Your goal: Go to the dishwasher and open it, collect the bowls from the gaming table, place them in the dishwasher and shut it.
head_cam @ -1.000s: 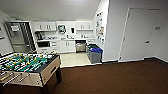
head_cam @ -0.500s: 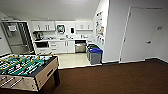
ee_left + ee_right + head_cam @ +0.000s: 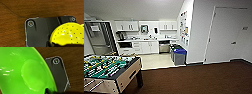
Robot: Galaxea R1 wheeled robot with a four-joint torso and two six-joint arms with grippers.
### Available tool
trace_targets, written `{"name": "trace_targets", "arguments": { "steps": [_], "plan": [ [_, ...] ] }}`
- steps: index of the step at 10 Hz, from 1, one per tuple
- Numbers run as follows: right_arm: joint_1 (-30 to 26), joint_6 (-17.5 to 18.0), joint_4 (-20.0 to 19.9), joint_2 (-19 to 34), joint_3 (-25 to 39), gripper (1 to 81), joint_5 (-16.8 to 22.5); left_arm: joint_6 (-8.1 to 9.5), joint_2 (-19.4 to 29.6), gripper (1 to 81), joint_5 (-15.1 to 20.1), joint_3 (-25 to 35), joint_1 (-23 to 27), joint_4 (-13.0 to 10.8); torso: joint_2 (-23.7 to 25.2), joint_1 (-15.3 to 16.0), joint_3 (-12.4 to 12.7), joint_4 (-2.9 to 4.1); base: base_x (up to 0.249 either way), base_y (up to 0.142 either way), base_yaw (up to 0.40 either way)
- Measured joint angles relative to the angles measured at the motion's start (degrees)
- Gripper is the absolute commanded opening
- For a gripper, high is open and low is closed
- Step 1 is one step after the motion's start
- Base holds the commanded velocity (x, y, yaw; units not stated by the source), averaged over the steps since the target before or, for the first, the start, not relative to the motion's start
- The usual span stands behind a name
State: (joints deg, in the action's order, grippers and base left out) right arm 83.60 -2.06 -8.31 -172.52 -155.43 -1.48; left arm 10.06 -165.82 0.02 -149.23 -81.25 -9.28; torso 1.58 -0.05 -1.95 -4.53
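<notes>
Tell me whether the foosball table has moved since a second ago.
No. The foosball table only looks bigger and nearer in the head view; the cabinets and blue bin shifted with it, so the camera moved, not the table.

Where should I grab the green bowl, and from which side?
By its rim, coming in from the edge, one finger inside and one outside. The green bowl has a wide, smooth, flaring wall and no handle, so the thin rim looks the only pinchable part. The right gripper seems to pinch it there.
</notes>
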Motion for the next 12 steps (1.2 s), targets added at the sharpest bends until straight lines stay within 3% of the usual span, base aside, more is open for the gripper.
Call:
{"name": "trace_targets", "arguments": {
  "steps": [12],
  "plan": [
    [-0.28, 0.05, 0.05, -0.48, 0.06, 1.0, -0.06, 0.02, 0.27, 1.0, -0.27, -0.06, 0.63, 0.02, -0.02, 0.02, 0.0, 0.0, 0.178, 0.0, 0.0]
  ]
}}
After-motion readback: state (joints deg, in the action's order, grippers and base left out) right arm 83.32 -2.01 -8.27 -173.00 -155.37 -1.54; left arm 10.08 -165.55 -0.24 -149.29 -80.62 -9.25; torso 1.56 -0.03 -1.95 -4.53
